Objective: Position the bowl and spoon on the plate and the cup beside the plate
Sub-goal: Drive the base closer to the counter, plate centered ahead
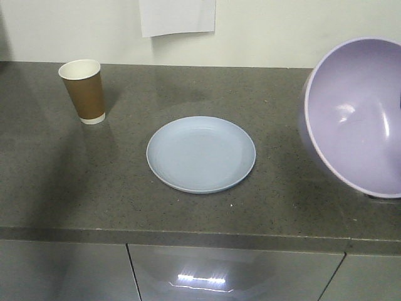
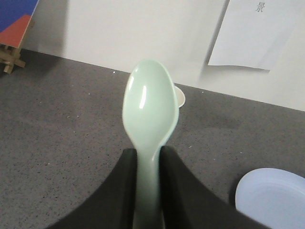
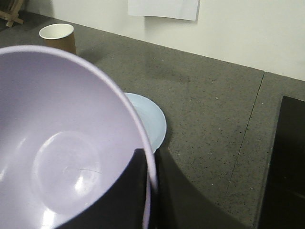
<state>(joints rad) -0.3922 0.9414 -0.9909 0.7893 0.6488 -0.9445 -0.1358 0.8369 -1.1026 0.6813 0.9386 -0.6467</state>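
Middle of dark speckled counter: pale blue plate, lying flat. Far left, well apart from plate: brown paper cup, upright, white inside showing. At right edge: lavender bowl, tipped steeply, opening turned toward near side and somewhat right, partly cut off. On far wall: white paper sheet. Below counter: glossy grey cabinet fronts.

The counter is viewed by the front camera from above its near edge, facing the wall, at moderate range. The left wrist view is taken at very close range from behind the spoon, the right wrist view from behind the bowl rim, both directed across the counter toward the wall. The plate and wall-mounted paper sheet are recorded in all three views.
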